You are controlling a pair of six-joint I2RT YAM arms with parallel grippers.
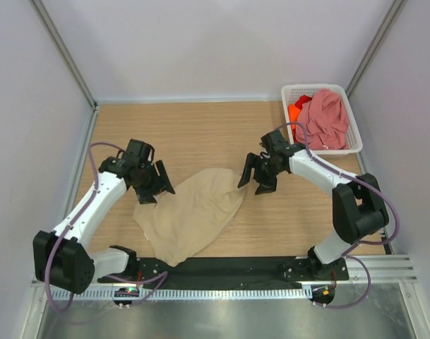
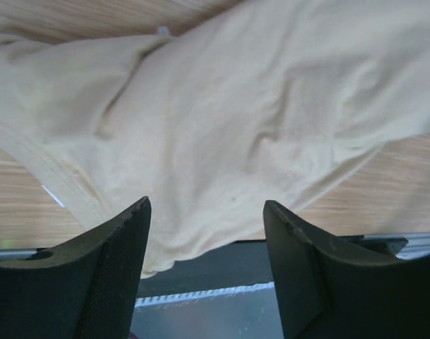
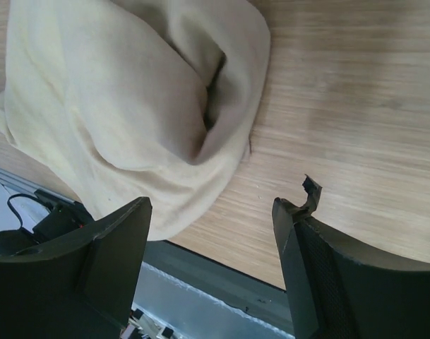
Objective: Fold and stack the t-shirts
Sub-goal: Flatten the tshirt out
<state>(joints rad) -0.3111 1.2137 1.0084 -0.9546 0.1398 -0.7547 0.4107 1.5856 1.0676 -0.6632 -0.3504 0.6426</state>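
The beige-tan t-shirt (image 1: 190,215) lies crumpled on the wooden table near the front edge, its lower end over the black rail. It fills the left wrist view (image 2: 229,120) and the upper left of the right wrist view (image 3: 116,106). My left gripper (image 1: 157,187) is open and empty, hovering over the shirt's left edge. My right gripper (image 1: 255,180) is open and empty, just above the shirt's upper right corner. The dusty pink t-shirt (image 1: 325,120) and the bright orange t-shirt (image 1: 296,111) lie bunched in the basket.
The white lattice basket (image 1: 356,134) stands at the back right corner of the table. A black rail (image 1: 236,267) and a metal strip run along the near edge. White walls close in on the left, back and right.
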